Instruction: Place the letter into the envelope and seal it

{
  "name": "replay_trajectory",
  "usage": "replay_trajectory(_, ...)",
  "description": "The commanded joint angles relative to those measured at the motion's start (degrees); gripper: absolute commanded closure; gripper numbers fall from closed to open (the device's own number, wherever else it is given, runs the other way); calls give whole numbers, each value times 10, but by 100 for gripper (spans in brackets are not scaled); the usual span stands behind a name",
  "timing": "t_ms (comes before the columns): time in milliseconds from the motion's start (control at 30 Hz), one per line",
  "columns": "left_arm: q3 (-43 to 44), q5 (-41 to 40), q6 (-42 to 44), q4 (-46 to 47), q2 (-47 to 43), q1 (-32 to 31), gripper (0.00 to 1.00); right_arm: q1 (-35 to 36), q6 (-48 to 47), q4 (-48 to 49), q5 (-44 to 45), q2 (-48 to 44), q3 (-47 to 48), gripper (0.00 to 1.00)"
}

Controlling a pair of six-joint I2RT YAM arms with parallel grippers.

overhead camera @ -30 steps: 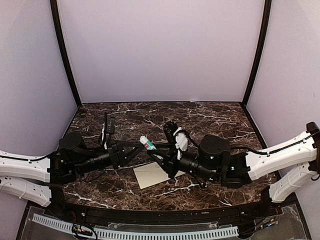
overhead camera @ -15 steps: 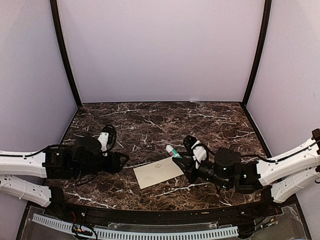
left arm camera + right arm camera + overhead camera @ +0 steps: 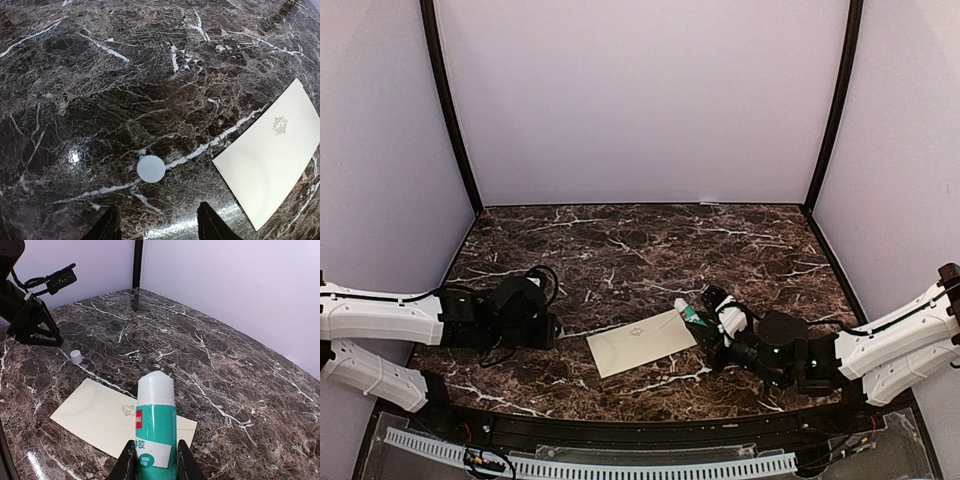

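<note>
Both arms have drawn back from the middle of the desk (image 3: 620, 250), the left toward the left edge and the right toward the front right corner, glue stick (image 3: 156, 410) in tow. Now the left pincer (image 3: 160, 227) hangs with its jaws apart and nothing between them, over a small white cap (image 3: 150, 168) on the stone. The right pincer (image 3: 156, 467) is clamped on the uncapped glue stick, just beside the envelope (image 3: 640, 343). That envelope lies flat near the front edge, about midway, flap down and emblem up. No letter is in sight; presumably it is inside. Whether the flap has bonded I cannot tell; unpressed, it might lift. The bare glue tip is held well clear of paper and desk.
</note>
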Motion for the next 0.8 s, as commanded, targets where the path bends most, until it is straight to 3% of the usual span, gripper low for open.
replay_trajectory(0, -5, 13, 15, 19, 39, 19, 49, -8, -5, 53, 17, 5, -12, 100)
replay_trajectory(767, 41, -9, 38, 63, 168, 36, 62, -21, -2, 65, 4, 1, -25, 100)
